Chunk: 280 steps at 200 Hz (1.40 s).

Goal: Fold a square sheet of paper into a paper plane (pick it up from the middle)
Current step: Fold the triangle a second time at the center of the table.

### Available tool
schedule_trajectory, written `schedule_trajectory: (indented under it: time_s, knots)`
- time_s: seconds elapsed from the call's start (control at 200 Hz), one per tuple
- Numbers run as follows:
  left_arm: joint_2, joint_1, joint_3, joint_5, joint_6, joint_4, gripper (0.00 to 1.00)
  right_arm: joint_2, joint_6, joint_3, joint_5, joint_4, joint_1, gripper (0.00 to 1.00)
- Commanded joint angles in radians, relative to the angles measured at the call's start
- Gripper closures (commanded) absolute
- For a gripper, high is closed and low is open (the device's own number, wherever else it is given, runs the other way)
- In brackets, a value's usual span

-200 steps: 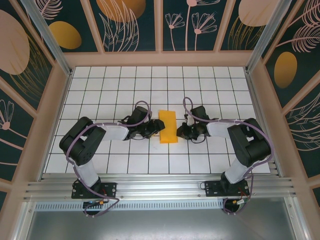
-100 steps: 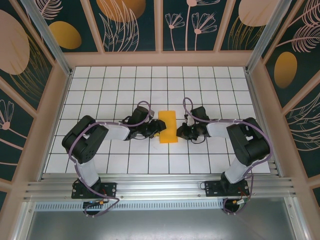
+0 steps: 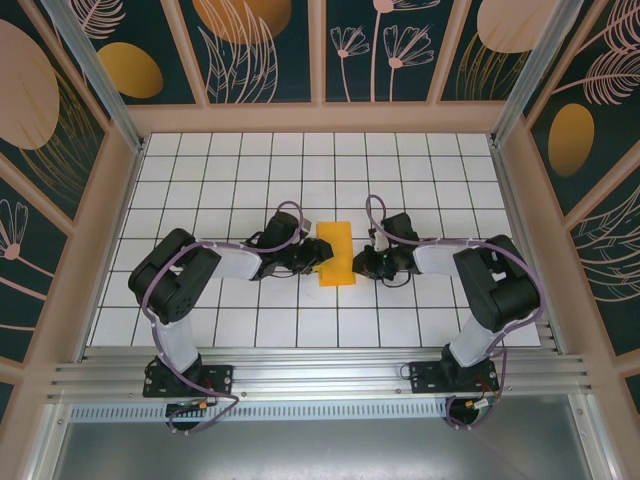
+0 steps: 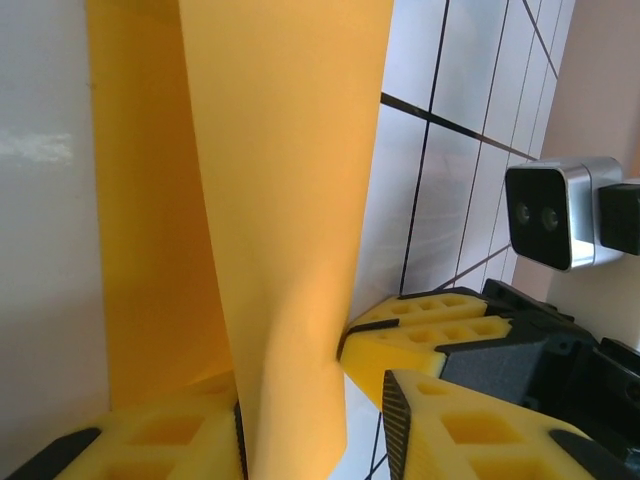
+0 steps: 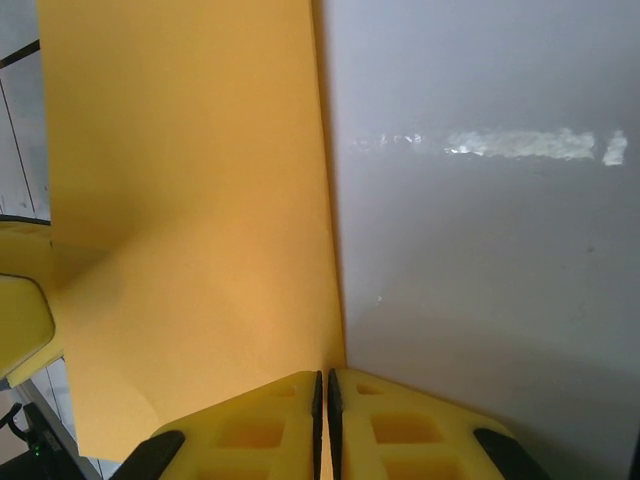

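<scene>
- left gripper (image 3: 311,257), at 9 o'clock of sheet (image 3: 337,250): jaws stood part-spread astride its lifted layer, likely to carry the fold.
- right gripper (image 3: 361,265), at 3 o'clock: pads pressed together, apparently anchoring the edge.

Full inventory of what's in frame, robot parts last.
sheet of paper: 1, orange-yellow, table centre between the claws, left flap lifted
table: 1, white grid tiles, enclosure floor
wall panels: several, dark with orange ovals, around the table
rail: 1, silver, near edge
left arm: 1, black and white, near left
right arm: 1, black and white, near right
left claw: 1, yellow pads, open around the lifted flap
right claw: 1, yellow pads, shut at the sheet's right edge
</scene>
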Motion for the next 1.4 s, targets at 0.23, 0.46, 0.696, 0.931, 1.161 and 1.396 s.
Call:
schedule_trajectory:
  time_s: [0.23, 0.46, 0.696, 0.931, 1.161, 1.396]
  knots:
    - [0.022, -0.003, 0.067, 0.004, 0.021, -0.016, 0.62, -0.254, -0.090, -0.055, 0.192, -0.030, 0.010, 0.65]
    - [0.040, -0.003, 0.089, 0.020, 0.011, -0.008, 0.64, -0.426, -0.212, -0.195, 0.357, 0.128, 0.188, 0.57]
    - [0.043, -0.003, 0.109, 0.019, 0.022, -0.036, 0.64, -0.401, -0.387, -0.222, 0.683, 0.221, 0.432, 0.51]
    - [0.047, -0.003, 0.128, 0.022, 0.031, -0.053, 0.64, -0.246, -0.522, -0.150, 0.868, 0.245, 0.545, 0.47]
    - [0.047, -0.003, 0.131, 0.020, 0.037, -0.067, 0.64, -0.212, -0.590, -0.150, 0.981, 0.333, 0.566, 0.52]
    - [0.046, -0.003, 0.137, 0.018, 0.034, -0.068, 0.63, -0.177, -0.600, -0.146, 0.947, 0.361, 0.570, 0.69]
